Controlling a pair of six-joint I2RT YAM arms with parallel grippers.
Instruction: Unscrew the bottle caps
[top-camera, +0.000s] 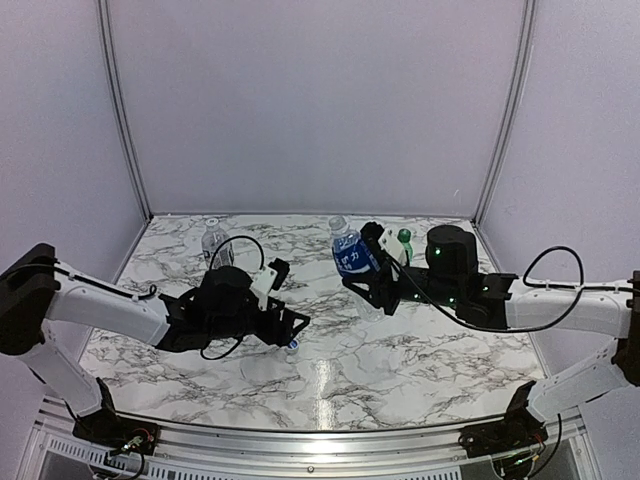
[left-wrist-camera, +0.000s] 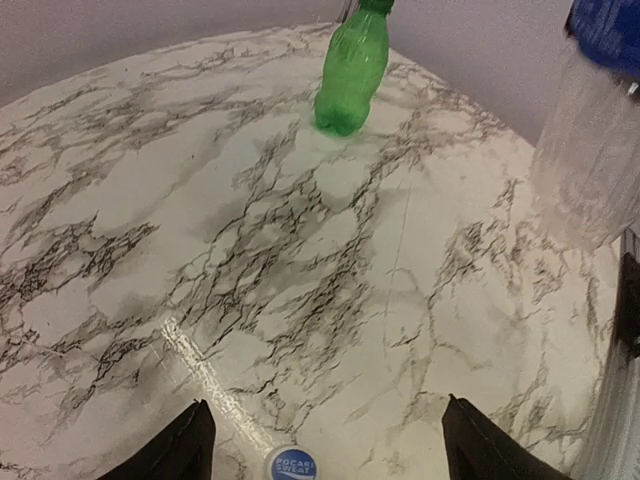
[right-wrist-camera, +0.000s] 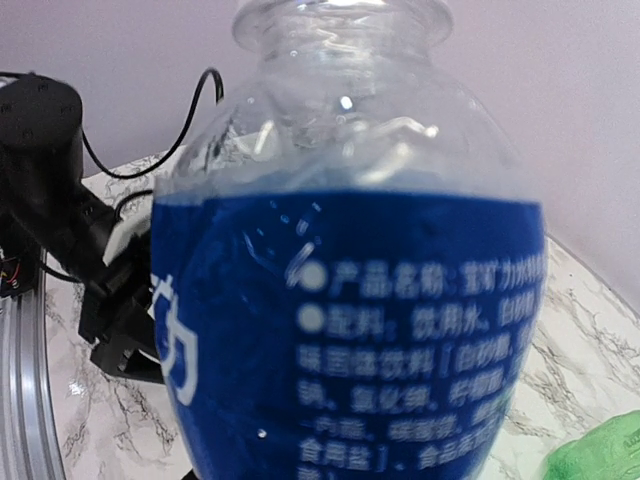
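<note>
My right gripper (top-camera: 368, 272) is shut on the blue-label bottle (top-camera: 352, 258) and holds it tilted above the table; the bottle (right-wrist-camera: 345, 300) fills the right wrist view and hides the fingers. Its neck (right-wrist-camera: 340, 20) shows no cap. The blue cap (left-wrist-camera: 292, 464) lies flat on the marble between the open fingers of my left gripper (left-wrist-camera: 325, 405), touching neither. In the top view that cap (top-camera: 292, 346) sits just below the left gripper (top-camera: 293, 330). The green bottle (top-camera: 404, 243) stands capped at the back right. The white-label bottle (top-camera: 213, 240) stands capped at the back left.
The marble table (top-camera: 330, 370) is walled by purple panels at the back and sides. The green bottle (left-wrist-camera: 350, 75) stands well ahead of the left gripper. The blue-label bottle (left-wrist-camera: 595, 140) hangs at that view's right edge. A metal rail (top-camera: 320, 440) runs along the near edge.
</note>
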